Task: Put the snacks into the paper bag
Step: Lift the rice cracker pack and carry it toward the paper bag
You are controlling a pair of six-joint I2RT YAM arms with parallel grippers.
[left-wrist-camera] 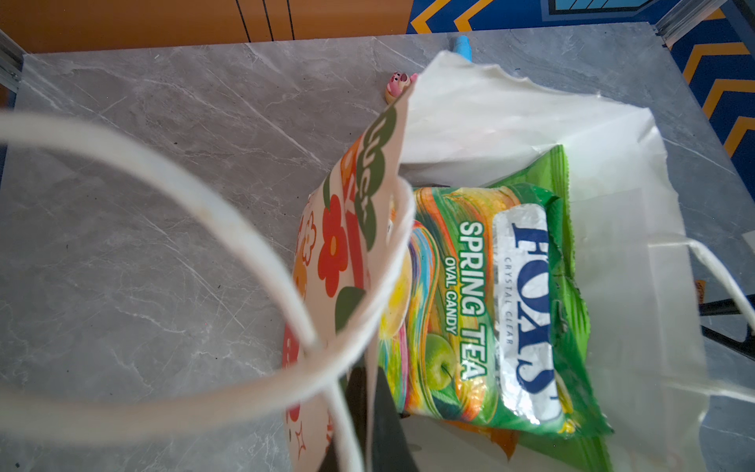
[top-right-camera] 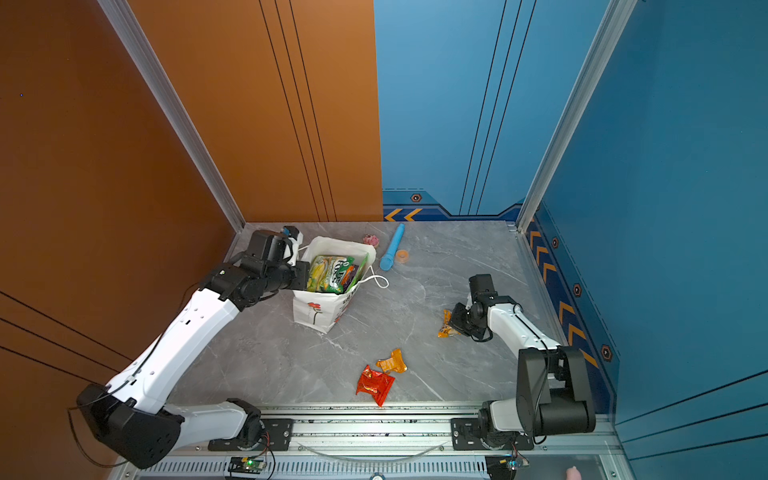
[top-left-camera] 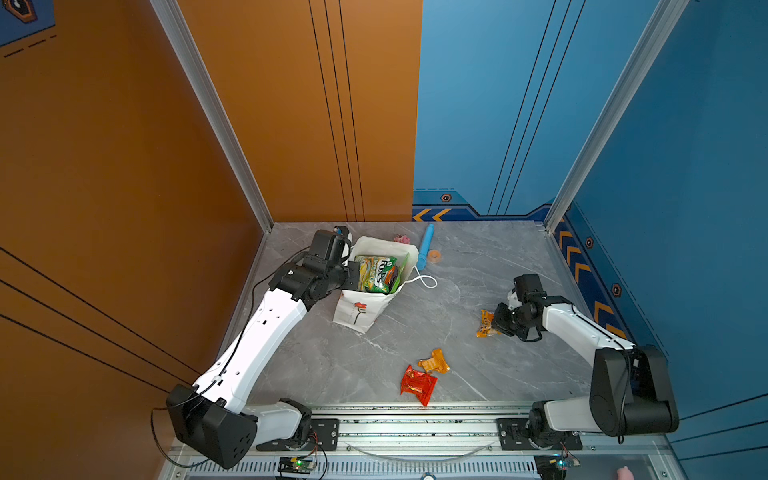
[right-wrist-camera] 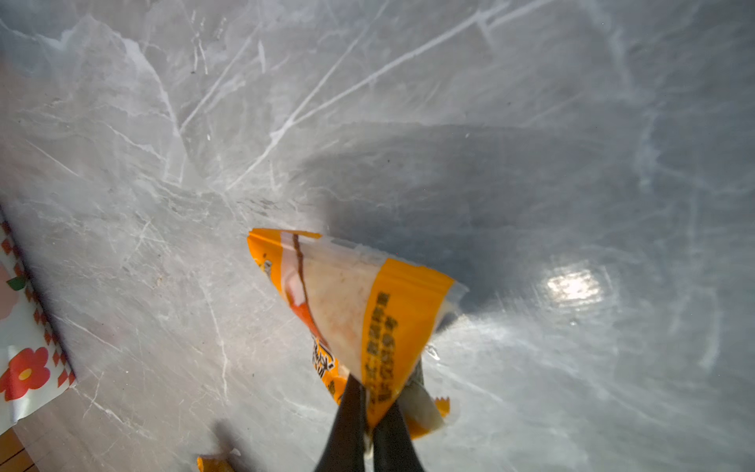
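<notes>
Paper bag (top-left-camera: 357, 309) of white, creased paper stands upright with its mouth spread. Red flower prints and green stems mark its outer face, and a white cord handle (top-left-camera: 426, 282) loops over the rim onto the grey, marble-veined tabletop (top-left-camera: 457, 374). Inside the bag lies a glossy, crinkled green FOX'S packet (left-wrist-camera: 510, 302) marked "Spring Tea Oval Candy", with a silvery label panel. Behind it, against the bag's inner wall, shows a plain green chip bag (left-wrist-camera: 545, 171) with a serrated edge.

The left gripper (left-wrist-camera: 369, 425) is pinched tight on the bag's rim, with paper between its black tapered fingers. Well apart from the bag, on the right arm's side, the right gripper (right-wrist-camera: 369, 433) is clamped on one end of an orange-and-white packet (right-wrist-camera: 367, 302). This is a smooth film pouch with a pale middle and dark print on an orange band; whether its far end touches the tabletop I cannot tell.

Toward the arm bases from the bag, well apart from it, a crumpled red foil packet (top-left-camera: 417, 384) and a small orange packet (top-left-camera: 434, 361) lie just beside each other. Beyond the bag, near its rim, sit a blue tube (top-left-camera: 427, 245) and a small pink toy (top-left-camera: 402, 238).
</notes>
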